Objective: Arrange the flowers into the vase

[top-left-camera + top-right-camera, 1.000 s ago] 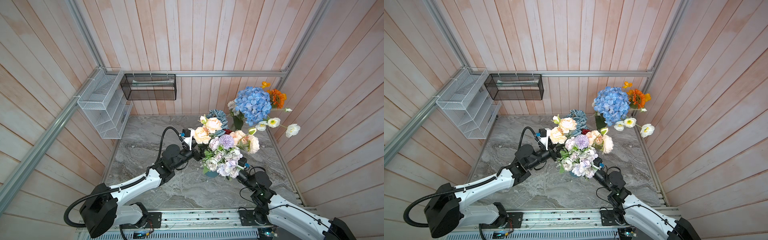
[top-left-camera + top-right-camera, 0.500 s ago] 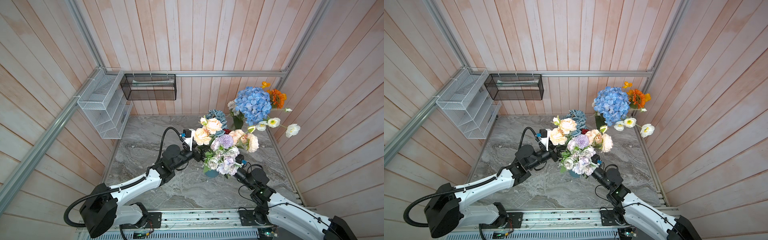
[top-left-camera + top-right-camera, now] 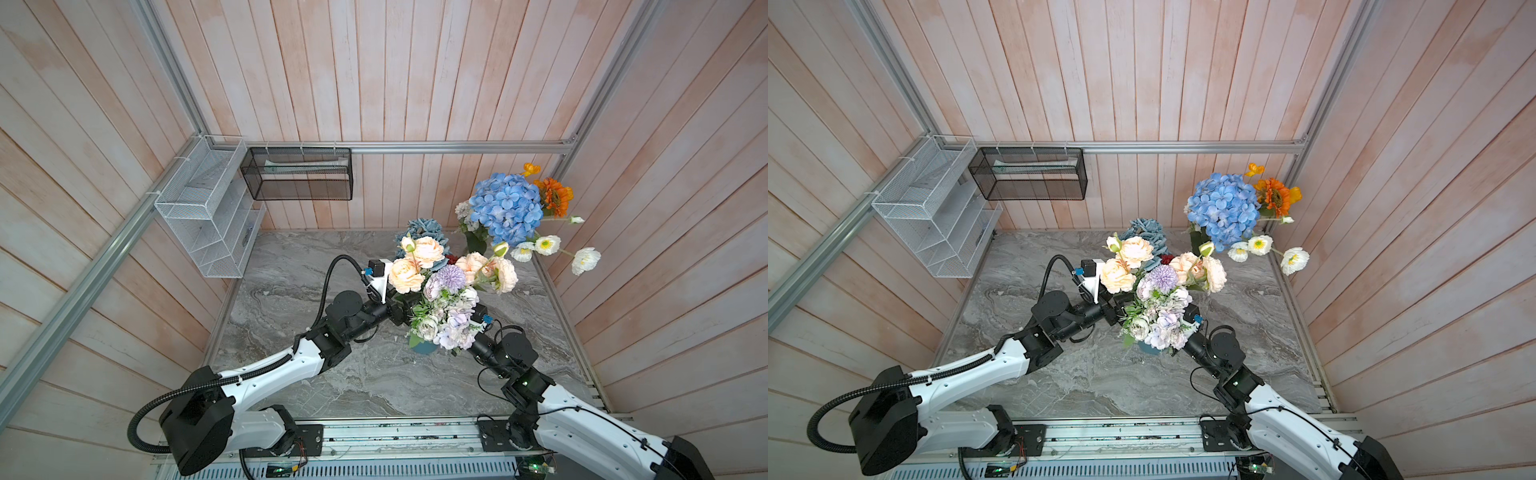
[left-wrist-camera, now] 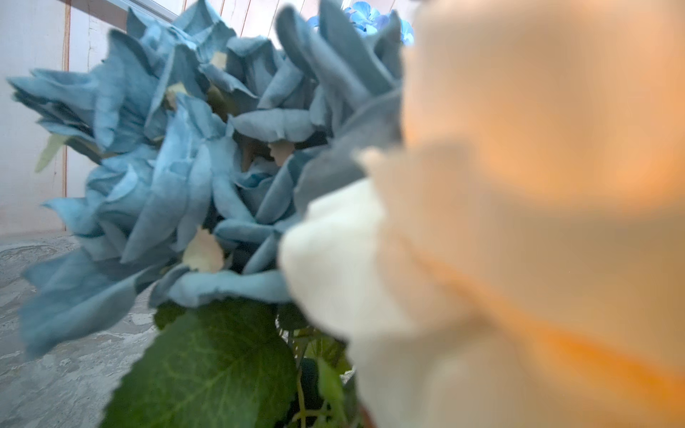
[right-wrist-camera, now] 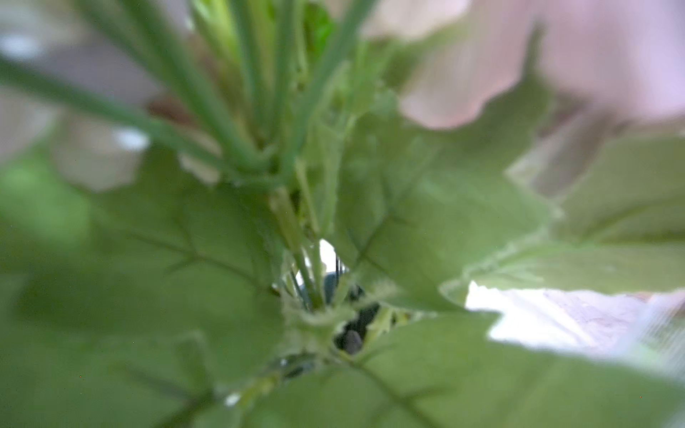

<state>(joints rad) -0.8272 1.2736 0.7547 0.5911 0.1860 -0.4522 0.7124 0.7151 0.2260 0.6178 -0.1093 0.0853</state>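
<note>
Crowding the teal vase (image 3: 424, 348), central on the table (image 3: 311, 374) in both top views, the flowers (image 3: 446, 291) stand upright, blooms skyward, masking left gripper (image 3: 402, 309) and right gripper (image 3: 475, 337). Left wrist view: dusty blue roses (image 4: 166, 166), peach bloom (image 4: 537, 185) obstructing. Right wrist view: blurred leaves (image 5: 407, 203), converging stems (image 5: 259, 111). Left jaws spread wide; right's slightly open.

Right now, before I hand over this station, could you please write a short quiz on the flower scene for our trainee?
1. True or false: the black wire-mesh basket hangs on the back plank wall.
2. Which bloom sits beside the bright blue hydrangea head at the back right? A) orange daisy-like flower B) purple tulip C) black rose
3. What colour is the round vase under the central bouquet of peach and lilac blooms?
Key: 1 true; 2 A; 3 dark teal.
</note>
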